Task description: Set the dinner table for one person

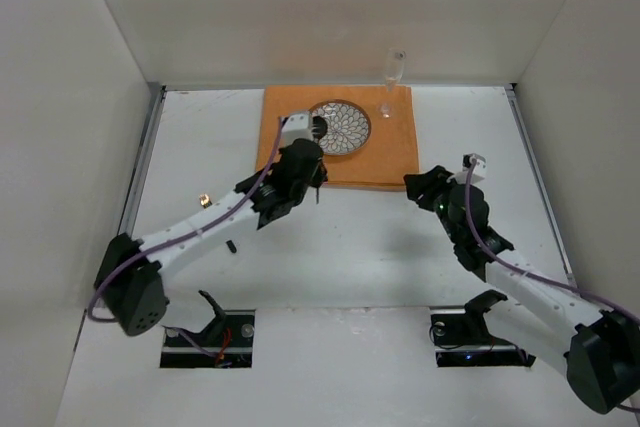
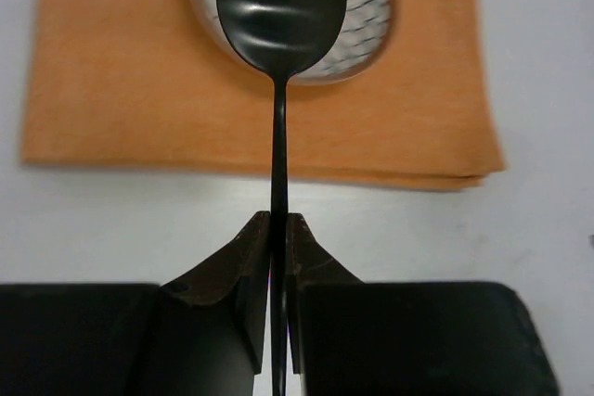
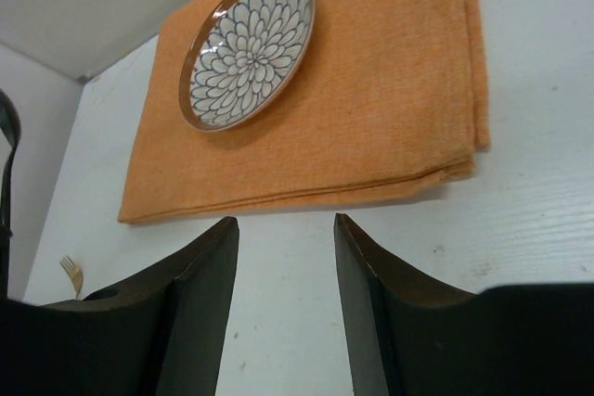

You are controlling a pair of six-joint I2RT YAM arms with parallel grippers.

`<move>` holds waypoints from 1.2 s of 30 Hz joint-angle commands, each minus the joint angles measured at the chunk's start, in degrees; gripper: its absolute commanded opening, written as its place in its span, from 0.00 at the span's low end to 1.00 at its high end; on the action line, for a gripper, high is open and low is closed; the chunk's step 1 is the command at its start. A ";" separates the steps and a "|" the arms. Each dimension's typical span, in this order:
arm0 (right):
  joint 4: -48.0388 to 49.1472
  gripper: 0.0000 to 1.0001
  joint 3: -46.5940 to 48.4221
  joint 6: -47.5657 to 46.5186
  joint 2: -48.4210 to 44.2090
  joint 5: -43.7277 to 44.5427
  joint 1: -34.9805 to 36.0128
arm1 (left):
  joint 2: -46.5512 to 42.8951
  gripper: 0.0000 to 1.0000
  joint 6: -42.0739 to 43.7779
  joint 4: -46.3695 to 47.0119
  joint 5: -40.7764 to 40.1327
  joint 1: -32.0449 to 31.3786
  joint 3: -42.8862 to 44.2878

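The white dinner table [image 1: 370, 247] carries an orange cloth mat [image 1: 395, 152] at the back. A flower-patterned plate [image 1: 345, 127] lies on the mat, and a tall clear glass [image 1: 392, 82] stands at its back right. My left gripper [image 1: 312, 165] is shut on the handle of a black spoon [image 2: 281, 11], held off the table's surface. In the left wrist view the bowl points at the plate [image 2: 371, 34]. My right gripper [image 3: 283, 222] is open and empty, over the table just in front of the mat's [image 3: 371, 108] near right corner.
A small gold fork [image 1: 203, 200] lies on the table at the left, also visible in the right wrist view [image 3: 71, 273]. The dark end of the fork's handle lies near the left arm. Metal rails [image 1: 140, 162] run along both side edges, and walls enclose the table.
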 commanded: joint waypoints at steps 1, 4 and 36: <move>3.25 0.52 -1.51 3.17 -3.35 1.80 -2.82 | 10.21 0.01 4.04 6.62 5.11 -2.29 9.88; 2.63 0.52 -3.18 4.14 -5.99 2.59 -5.99 | 20.68 0.01 4.48 8.74 7.05 -3.35 19.82; 1.75 0.52 -4.33 7.14 -7.31 -0.31 -10.83 | 67.73 0.02 -5.89 7.25 8.28 -0.27 63.35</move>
